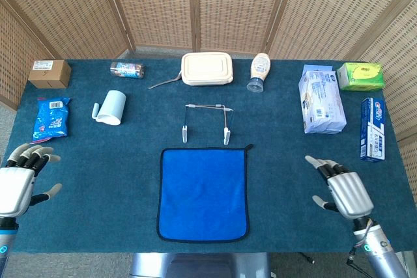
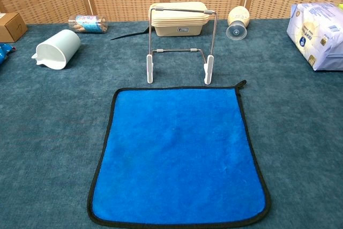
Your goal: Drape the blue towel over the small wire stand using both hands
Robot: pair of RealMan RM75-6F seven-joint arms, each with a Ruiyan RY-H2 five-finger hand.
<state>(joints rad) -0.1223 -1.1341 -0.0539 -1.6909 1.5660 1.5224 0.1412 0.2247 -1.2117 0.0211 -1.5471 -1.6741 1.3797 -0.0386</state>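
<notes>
A blue towel [image 1: 203, 193] lies flat between the two hands, well apart from each. It looks soft, light and floppy, so it will likely sag unless both far corners are pinched. Just beyond it stands the small wire stand [image 1: 206, 123], which looks light and easy to tip. The left hand [image 1: 18, 185] and right hand [image 1: 341, 189] hover palm-down at the table's [image 1: 98, 219] near corners, fingers spread, holding nothing.

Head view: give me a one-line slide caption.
Blue towel lies flat before the wire stand; left hand and right hand open at the table's sides.
</notes>
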